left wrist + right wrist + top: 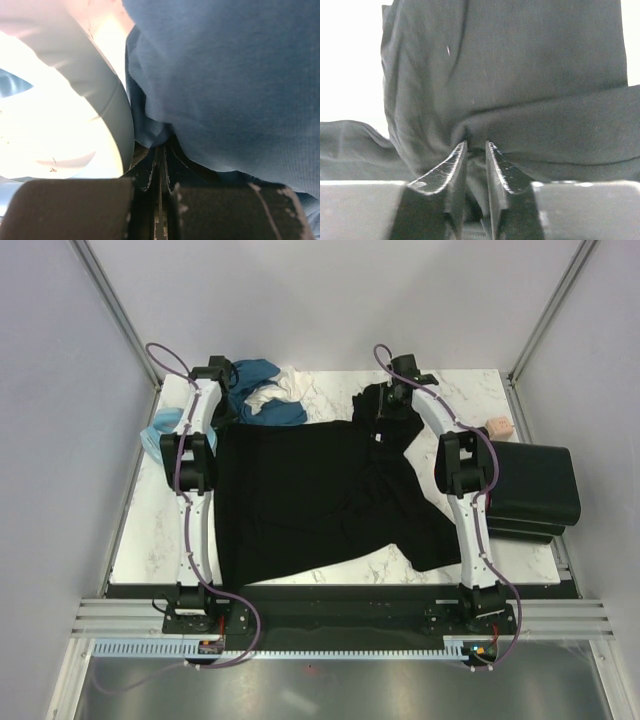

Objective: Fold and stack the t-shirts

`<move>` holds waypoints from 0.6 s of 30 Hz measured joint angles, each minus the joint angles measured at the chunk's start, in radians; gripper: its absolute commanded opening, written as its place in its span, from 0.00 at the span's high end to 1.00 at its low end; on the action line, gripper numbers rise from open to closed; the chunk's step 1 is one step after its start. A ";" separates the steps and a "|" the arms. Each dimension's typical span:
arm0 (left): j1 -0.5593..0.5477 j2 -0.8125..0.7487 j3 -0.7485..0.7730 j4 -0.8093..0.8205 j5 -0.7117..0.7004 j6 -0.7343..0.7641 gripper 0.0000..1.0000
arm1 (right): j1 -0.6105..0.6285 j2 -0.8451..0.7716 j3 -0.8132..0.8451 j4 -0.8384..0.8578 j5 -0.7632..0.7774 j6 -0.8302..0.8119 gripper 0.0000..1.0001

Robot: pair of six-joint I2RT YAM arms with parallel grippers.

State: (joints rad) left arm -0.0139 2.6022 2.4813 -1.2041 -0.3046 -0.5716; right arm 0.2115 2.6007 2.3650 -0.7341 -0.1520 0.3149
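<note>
A black t-shirt (310,500) lies spread across most of the table. My left gripper (224,412) is at its far left corner. In the left wrist view the gripper (161,150) is shut, with dark cloth creased out from its tips. A teal-blue t-shirt (230,75) fills the view just behind it. My right gripper (385,420) is at the shirt's far right. In the right wrist view it (475,145) is slightly open around a bunched fold of the black t-shirt (520,75).
A pile of teal-blue (262,375) and white (268,396) shirts lies at the far left. A light blue shirt (158,430) hangs at the left edge. A stack of black cloth (535,490) sits at the right edge, a small pinkish-beige block (497,427) behind it.
</note>
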 measured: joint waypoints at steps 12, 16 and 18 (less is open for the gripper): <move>0.059 0.008 0.011 0.004 0.011 -0.001 0.98 | -0.008 -0.183 -0.160 -0.060 0.091 -0.032 0.62; 0.068 -0.015 -0.034 0.038 0.055 0.000 0.89 | -0.013 -0.265 -0.161 -0.058 0.083 -0.032 0.59; 0.068 -0.063 -0.109 0.082 0.084 0.000 0.81 | -0.013 -0.305 -0.161 -0.055 0.070 -0.031 0.60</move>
State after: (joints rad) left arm 0.0540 2.5389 2.3726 -1.1225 -0.2207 -0.5720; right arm 0.1989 2.2955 2.2036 -0.7895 -0.0818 0.2840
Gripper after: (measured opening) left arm 0.089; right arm 0.397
